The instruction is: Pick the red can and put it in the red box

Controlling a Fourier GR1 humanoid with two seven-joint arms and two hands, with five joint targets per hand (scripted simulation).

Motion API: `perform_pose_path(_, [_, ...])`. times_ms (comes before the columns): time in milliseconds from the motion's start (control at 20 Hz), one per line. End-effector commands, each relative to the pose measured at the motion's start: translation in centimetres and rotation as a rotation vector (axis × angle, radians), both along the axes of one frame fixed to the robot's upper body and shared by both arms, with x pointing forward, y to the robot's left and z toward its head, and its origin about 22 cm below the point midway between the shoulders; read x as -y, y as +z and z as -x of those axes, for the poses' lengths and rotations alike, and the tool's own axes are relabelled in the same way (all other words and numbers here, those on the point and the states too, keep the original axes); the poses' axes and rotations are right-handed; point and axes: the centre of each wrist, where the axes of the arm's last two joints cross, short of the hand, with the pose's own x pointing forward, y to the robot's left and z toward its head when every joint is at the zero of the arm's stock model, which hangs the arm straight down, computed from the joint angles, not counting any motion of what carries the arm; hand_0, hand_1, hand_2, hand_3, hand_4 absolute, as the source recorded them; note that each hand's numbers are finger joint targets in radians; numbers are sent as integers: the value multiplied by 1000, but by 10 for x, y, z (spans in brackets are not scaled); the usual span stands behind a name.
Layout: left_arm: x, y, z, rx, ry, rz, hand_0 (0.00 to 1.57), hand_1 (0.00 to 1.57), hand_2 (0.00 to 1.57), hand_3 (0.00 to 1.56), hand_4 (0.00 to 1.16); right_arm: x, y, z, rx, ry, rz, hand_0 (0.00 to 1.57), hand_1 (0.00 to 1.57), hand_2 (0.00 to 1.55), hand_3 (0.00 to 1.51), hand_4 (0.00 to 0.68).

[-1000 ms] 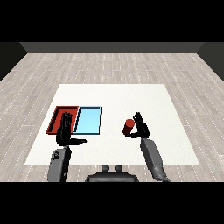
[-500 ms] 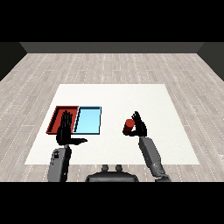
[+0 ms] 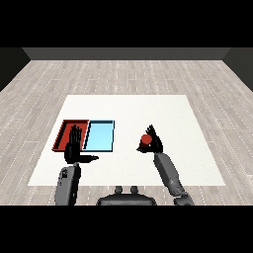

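Head view: right hand [image 3: 154, 143] open at the red can [image 3: 146, 140]; left hand [image 3: 73, 148] spread flat over the red tray [image 3: 64, 133].

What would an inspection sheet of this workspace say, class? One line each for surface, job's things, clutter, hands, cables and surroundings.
Surface: white table, square top.
Job's things: red can right of centre, beside the right hand; red tray at the left, with the light blue tray beside it.
Clutter: nothing seen.
Hands: right hand open beside the can; left hand open, fingers straight, over the red tray's near edge.
Cables: nothing seen.
Surroundings: grey plank floor, dark wall behind.
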Motion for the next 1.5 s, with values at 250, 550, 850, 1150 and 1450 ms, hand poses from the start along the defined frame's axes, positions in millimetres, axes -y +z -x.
perform_pose_path(250, [2, -1, 1, -10, 10, 10, 0, 0, 0, 0, 0, -7, 4, 18, -25, 22, 5, 0, 0, 0, 0, 0])
perform_pose_path(550, [3, -4, -1, -17, 0, 19, 0, 0, 0, 0, 0, -10, 11, -9, -49, 21, 32, 0, 0, 0, 0, 0])
perform_pose_path(850, [17, 7, -2, 17, -11, 18, 0, 0, 0, 0, 0, -24, 2, -17, -84, 2, 41, 0, 0, 0, 0, 0])
perform_pose_path(1150, [14, 0, 8, 9, -3, 20, 0, 0, 0, 0, 0, -28, -6, -25, -53, -75, 136, 1525, 1525, 1502, 1461, 493])
perform_pose_path(1450, [9, 7, 10, 5, 5, 19, 0, 0, 0, 0, 0, -28, -13, -17, -107, -74, 264, 1538, 1538, 1472, 1420, 575])
